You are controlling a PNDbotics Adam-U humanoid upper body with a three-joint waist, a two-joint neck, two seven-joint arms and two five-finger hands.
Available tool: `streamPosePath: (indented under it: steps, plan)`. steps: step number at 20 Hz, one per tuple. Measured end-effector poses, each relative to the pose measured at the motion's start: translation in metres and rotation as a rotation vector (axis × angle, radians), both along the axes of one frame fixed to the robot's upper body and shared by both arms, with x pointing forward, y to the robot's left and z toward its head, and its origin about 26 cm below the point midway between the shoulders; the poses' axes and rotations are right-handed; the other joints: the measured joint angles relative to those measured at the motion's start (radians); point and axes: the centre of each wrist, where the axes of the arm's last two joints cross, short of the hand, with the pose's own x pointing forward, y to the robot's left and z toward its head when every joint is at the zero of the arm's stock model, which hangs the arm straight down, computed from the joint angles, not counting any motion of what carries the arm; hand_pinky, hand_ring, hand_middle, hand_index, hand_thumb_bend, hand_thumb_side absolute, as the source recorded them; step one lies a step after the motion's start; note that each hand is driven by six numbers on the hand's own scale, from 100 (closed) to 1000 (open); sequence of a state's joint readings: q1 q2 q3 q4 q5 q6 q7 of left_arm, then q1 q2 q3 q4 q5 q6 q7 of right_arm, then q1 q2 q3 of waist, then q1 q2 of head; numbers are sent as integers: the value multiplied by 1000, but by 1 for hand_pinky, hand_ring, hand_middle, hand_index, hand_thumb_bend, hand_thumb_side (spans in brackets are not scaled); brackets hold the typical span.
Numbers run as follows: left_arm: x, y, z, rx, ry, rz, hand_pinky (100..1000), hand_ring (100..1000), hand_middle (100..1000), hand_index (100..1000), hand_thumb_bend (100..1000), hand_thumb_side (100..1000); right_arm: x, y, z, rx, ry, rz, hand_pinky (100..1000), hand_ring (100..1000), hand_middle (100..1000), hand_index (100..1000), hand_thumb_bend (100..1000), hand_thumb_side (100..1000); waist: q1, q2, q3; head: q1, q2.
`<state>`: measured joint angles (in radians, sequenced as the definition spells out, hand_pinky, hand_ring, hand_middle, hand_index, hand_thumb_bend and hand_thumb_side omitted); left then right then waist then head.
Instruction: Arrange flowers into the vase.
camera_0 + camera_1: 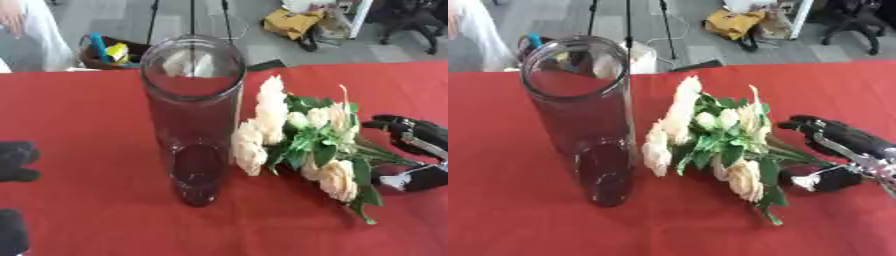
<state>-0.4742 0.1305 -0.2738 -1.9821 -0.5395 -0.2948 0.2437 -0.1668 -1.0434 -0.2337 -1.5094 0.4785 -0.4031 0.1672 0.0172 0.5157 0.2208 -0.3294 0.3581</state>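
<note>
A tall clear glass vase (194, 125) stands upright on the red table (87, 215), and I see nothing inside it. To its right a bunch of cream roses with green leaves (297, 135) lies flat on the cloth, blooms next to the vase and stems pointing right. My black right hand (842, 134) comes in from the right edge and is open. Its fingers (807, 123) lie above the stems and its thumb (833, 181) below, so the stems run between them. Of my left hand (13, 157) only dark parts show at the left edge, away from the vase.
Beyond the table's far edge is grey floor with a yellow bag (289, 22), tripod legs (191, 17) and a dark basket of coloured items (109, 52). Bare red cloth stretches in front of the vase and to its left.
</note>
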Motion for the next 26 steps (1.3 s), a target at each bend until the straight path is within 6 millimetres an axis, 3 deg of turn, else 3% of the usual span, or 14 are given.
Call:
streamPosePath:
  steps: [7, 15, 19, 26]
  plan:
    - [0, -1, 0, 3, 0, -3, 600, 721, 716, 781, 100, 736, 0, 0, -1, 5, -14, -3, 835, 981, 100, 819, 345, 575, 3, 1, -2, -2, 0]
    - [-1, -1, 0, 10, 3, -7, 593, 719, 715, 776, 100, 737, -1, 1, -2, 19, -23, 10, 743, 953, 100, 797, 220, 605, 3, 2, -6, -2, 0]
    - [-1, -1, 0, 11, 3, -7, 594, 719, 715, 776, 100, 734, -1, 1, -2, 35, -26, 18, 746, 915, 100, 789, 100, 632, 0, 2, -2, -1, 0]
    - [-1, -1, 0, 12, 4, -7, 592, 720, 717, 774, 100, 735, -2, 4, -2, 70, -35, 39, 736, 903, 100, 784, 100, 613, -5, 2, 2, -1, 0]
